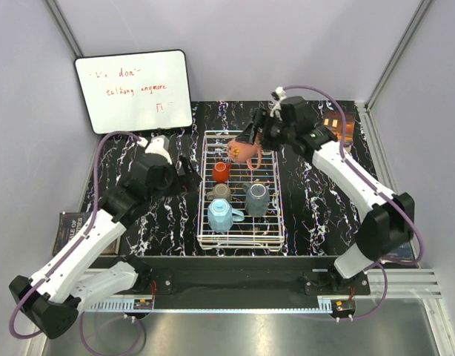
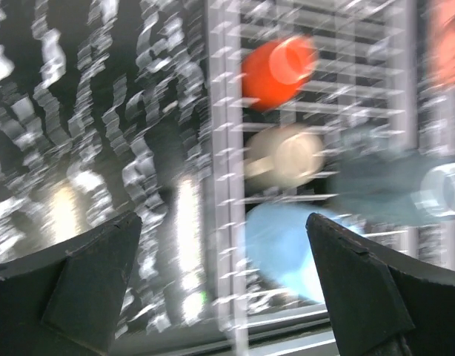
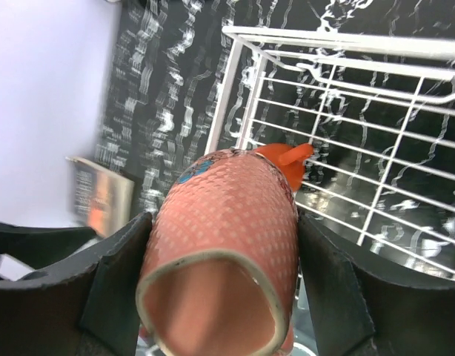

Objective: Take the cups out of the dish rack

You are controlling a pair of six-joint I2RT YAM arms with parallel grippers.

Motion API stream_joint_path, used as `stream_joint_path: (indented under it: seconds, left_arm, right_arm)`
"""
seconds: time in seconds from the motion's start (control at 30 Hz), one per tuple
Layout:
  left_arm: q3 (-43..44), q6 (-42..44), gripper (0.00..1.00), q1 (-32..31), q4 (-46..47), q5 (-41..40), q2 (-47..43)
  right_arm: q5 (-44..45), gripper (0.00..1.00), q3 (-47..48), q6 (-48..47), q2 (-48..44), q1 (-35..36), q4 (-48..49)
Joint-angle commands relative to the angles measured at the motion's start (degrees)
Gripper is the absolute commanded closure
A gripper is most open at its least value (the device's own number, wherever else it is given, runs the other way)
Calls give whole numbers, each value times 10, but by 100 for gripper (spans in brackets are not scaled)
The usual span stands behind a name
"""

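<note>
Right jaws grasp the salmon mug [image 3: 227, 215] by its dimpled, glazed sides, over the white wire rack's [image 3: 339, 41] far end. I'd worry that slick ceramic slides free on a swing and chips the red mug [image 1: 221, 171] nearby. Left jaws hang released over the marbled bench [image 1: 316, 200], beside the rack.

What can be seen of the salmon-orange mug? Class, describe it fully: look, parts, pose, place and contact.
The salmon-orange mug looks like matte ceramic, covered in fine pale dots, with a small blue mark, pale rim and salmon inside. A brighter orange shape, the red mug in the rack, shows past its far end. It is tipped on its side, mouth toward the wrist camera, clamped between the jaws of the right gripper above the far end of the dish rack.
</note>
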Motion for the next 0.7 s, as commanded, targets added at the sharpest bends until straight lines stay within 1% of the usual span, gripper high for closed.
stream_joint_path:
  seconds: [0.0, 0.03, 0.1, 0.13, 0.17, 0.2, 0.23, 0.27, 0.3, 0.33, 0.37, 0.43, 0.47, 0.5, 0.57, 0.67]
  left_arm:
    - [-14, -51, 1, 0, 217, 75, -41]
    - [-22, -64, 1, -1, 248, 84, -43]
    - [-45, -82, 1, 2, 325, 107, -40]
    - [-52, -104, 1, 4, 348, 112, -38]
    - [-60, -113, 1, 5, 372, 127, -33]
    - [-78, -122, 1, 5, 427, 137, -26]
    - [-87, -142, 1, 8, 455, 146, -20]
    - [-97, -155, 1, 9, 485, 167, -15]
    - [-116, -168, 1, 10, 545, 179, -8]
    - [-123, -194, 1, 11, 574, 190, 8]
    - [-131, -208, 1, 11, 623, 207, 15]
    - [-148, -235, 1, 11, 665, 227, 36]
    - [-151, -240, 2, 10, 686, 230, 41]
    - [-153, -244, 4, 11, 692, 231, 44]
    - [-150, -244, 13, 11, 691, 235, 49]
    - [-139, -240, 22, 11, 687, 237, 53]
  right_arm:
    - [-154, 100, -116, 136, -80, -64, 220]
    - [-170, 100, -152, 161, -87, -70, 267]
    - [-211, 100, -188, 191, -106, -79, 325]
    - [-223, 100, -222, 223, -112, -89, 380]
    - [-248, 100, -238, 242, -121, -93, 409]
    - [-261, 100, -253, 260, -124, -96, 438]
    - [-272, 100, -278, 293, -127, -101, 494]
    - [-293, 100, -290, 311, -128, -102, 523]
    - [-303, 100, -302, 330, -128, -103, 554]
    - [-312, 100, -323, 371, -127, -104, 621]
    - [-324, 100, -332, 391, -124, -104, 652]
    - [-332, 100, -353, 439, -116, -106, 726]
    - [-337, 100, -357, 448, -115, -106, 742]
    - [-338, 100, -364, 454, -114, -106, 759]
    - [-341, 100, -371, 466, -115, -105, 769]
    - [-346, 100, -387, 493, -110, -105, 809]
